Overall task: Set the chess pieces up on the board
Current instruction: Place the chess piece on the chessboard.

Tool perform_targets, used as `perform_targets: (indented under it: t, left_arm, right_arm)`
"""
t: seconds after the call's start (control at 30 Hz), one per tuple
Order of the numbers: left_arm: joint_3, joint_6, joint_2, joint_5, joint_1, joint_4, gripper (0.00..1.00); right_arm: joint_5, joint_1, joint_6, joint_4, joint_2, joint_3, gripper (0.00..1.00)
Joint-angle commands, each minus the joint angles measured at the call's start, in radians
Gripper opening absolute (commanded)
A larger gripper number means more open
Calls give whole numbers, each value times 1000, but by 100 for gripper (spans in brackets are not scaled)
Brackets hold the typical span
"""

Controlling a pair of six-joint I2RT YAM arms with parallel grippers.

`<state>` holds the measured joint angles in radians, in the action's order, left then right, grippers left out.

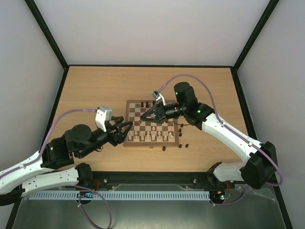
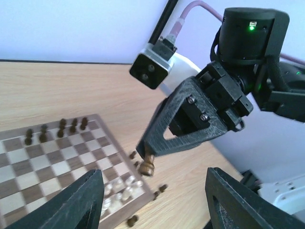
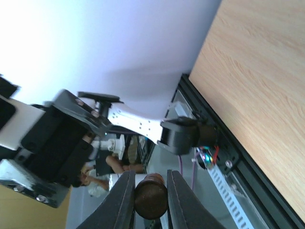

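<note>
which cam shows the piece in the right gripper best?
Left wrist: the dark piece's lower part shows side-on, pinched by the right gripper. Right wrist shows only one rounded end between the jaws. Top view: too small.

One board (image 1: 157, 128) — a left gripper (image 1: 127, 131), a right gripper (image 1: 142, 118) (chess pieces (image 2: 74, 125) uncountably tiny).
</note>
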<state>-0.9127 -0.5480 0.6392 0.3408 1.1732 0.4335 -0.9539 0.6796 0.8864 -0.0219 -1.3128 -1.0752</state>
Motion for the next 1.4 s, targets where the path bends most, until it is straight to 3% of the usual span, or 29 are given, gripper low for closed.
perform_targets:
  t: [0.0, 0.47, 0.73, 0.9, 1.37]
  left_arm:
    - [73, -98, -45, -45, 0, -223, 61]
    - [211, -395, -167, -118, -110, -506, 65]
    - [209, -453, 1, -352, -241, -646, 64]
    - [222, -480, 33, -455, -299, -737, 62]
    - [299, -573, 60, -566, -326, -907, 61]
  right_arm:
    - [43, -9, 99, 141, 66, -52, 9]
    - [107, -9, 219, 351, 149, -5, 9]
    - [252, -9, 64, 138, 238, -29, 8]
    - [281, -12, 55, 125, 266, -12, 8]
    - [172, -22, 212, 378, 216, 66, 8]
